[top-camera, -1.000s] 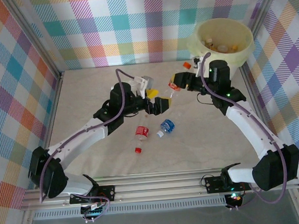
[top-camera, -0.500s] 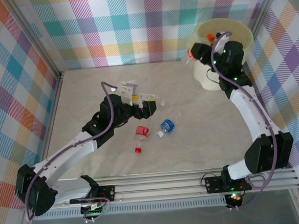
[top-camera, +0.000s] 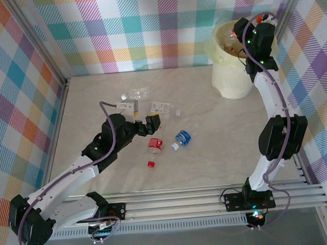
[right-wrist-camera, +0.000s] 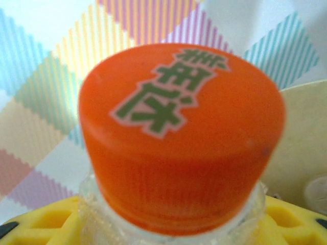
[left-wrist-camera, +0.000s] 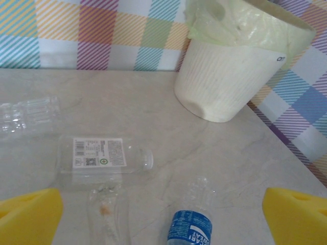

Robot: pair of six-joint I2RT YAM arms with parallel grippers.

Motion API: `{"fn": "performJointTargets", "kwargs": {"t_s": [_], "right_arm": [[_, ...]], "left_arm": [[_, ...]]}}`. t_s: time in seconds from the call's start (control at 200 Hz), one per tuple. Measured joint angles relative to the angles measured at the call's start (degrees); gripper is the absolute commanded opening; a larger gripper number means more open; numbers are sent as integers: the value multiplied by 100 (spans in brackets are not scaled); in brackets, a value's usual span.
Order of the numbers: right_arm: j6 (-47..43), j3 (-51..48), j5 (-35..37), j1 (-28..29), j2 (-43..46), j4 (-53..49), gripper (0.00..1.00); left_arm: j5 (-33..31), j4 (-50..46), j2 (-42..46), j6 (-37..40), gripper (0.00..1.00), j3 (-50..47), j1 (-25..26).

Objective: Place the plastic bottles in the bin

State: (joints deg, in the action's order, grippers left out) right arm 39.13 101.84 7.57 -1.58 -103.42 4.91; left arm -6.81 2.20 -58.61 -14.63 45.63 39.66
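Observation:
My right gripper (top-camera: 237, 30) hangs over the bin (top-camera: 233, 79), a pale cream bucket at the far right, and is shut on a clear bottle. Its orange cap (right-wrist-camera: 179, 138) looms close in the right wrist view, between yellow pads (right-wrist-camera: 43, 220). My left gripper (top-camera: 152, 125) stands open and empty above the table's middle, its yellow pads (left-wrist-camera: 28, 217) wide apart. Ahead of it lie a white-labelled bottle (left-wrist-camera: 102, 153), a blue-labelled bottle (left-wrist-camera: 191, 227) and a clear label-less bottle (left-wrist-camera: 28, 115). A red-labelled bottle (top-camera: 154, 146) lies just near of the left gripper.
Several bottles show inside the bin's mouth (top-camera: 242, 51). The bin's ribbed wall (left-wrist-camera: 225, 81) and bag lining stand at the far right of the left wrist view. Checked walls close in the table on three sides; a metal rail (top-camera: 174, 200) runs along the near edge.
My right arm has carried its orange-capped bottle from the table's middle up and back over the bin. My left arm has drawn back toward the near left, still open.

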Motion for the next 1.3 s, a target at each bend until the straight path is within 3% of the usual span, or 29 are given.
{"fn": "performJointTargets", "kwargs": {"t_s": [0.35,0.635,0.935,1.3], "right_arm": [[-85,1982,529,-293,-1497,-933,60],[-376,4428,546,-365,-2986,-2129,84],[-562,4472,544,-365,-3010,-2564,87],[-1062,3762,240,-365,-2520,-2612,93]], "left_arm": [[-450,-144,164,-164,100,-168,0],[-625,-225,131,-271,100,-201,-4],[-726,-232,-68,-372,100,-201,-17],[-903,-463,-435,-557,100,-153,-72]]}}
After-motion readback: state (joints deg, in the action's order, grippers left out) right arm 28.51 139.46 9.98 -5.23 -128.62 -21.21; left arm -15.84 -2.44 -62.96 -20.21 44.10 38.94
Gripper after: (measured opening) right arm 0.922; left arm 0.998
